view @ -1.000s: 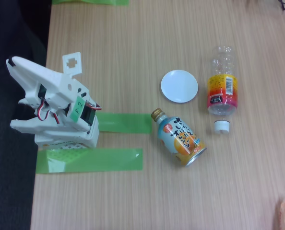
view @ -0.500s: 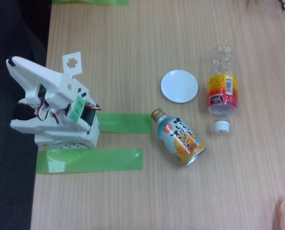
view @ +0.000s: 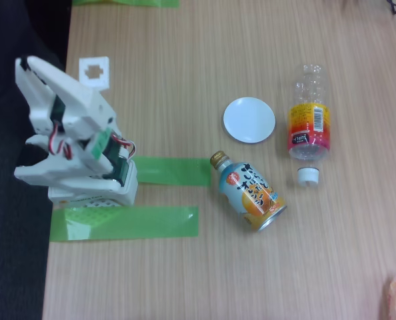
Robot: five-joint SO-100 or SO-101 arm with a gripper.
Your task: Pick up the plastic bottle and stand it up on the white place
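- The plastic bottle [view: 309, 120] lies on its side on the wooden table [view: 185, 60], just right of the white disc in the fixed view. Its body is clear and ribbed, wrapped in a glossy band that runs yellow to orange to red, and its white cap [view: 307, 175] lies loose on the table, just past the bottle's near end.
- The white disc [view: 249, 120] is flat, round and smooth, and nothing stands on it; a narrow strip of wood separates it from the bottle.
- Below the disc lies a shorter metal can [view: 251, 193], light blue and orange with a gold cap, tilted so that the cap points up toward the disc.
- Left of the disc, two strips of shiny green tape [view: 125, 222] lie flat on the wood grain.
- Well to the left of the disc, at the table's edge, stands the white plastic arm [view: 71, 140], folded over its base; its gripper is clenched.
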